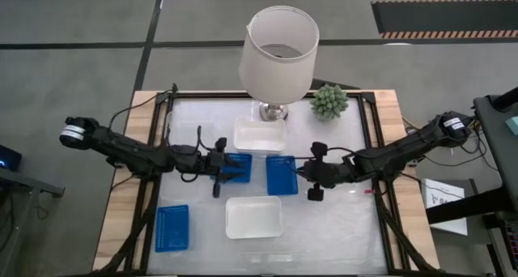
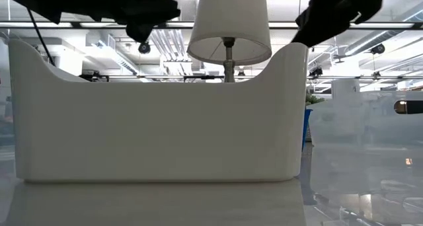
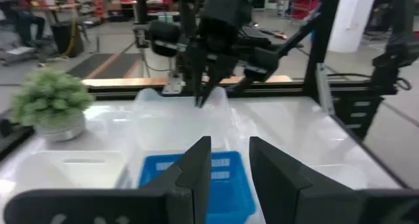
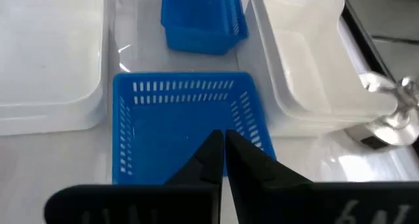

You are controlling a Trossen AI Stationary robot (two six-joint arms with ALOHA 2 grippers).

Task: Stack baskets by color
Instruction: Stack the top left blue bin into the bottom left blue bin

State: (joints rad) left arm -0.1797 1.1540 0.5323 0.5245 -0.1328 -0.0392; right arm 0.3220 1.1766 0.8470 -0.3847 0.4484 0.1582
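Your right claw is pressed together over the near rim of the middle blue basket. Your left claw sits partly spread over the neighbouring blue basket. A third blue basket lies apart near the worktop corner, and white baskets lie between.

Overhead ceiling strips light everything evenly and brightly; shadows on my counter are faint. The glossy top throws soft glare and reflections. At table level, the near white basket looks slightly soft. My left wrist picture is blurred; my right one is washed-out.
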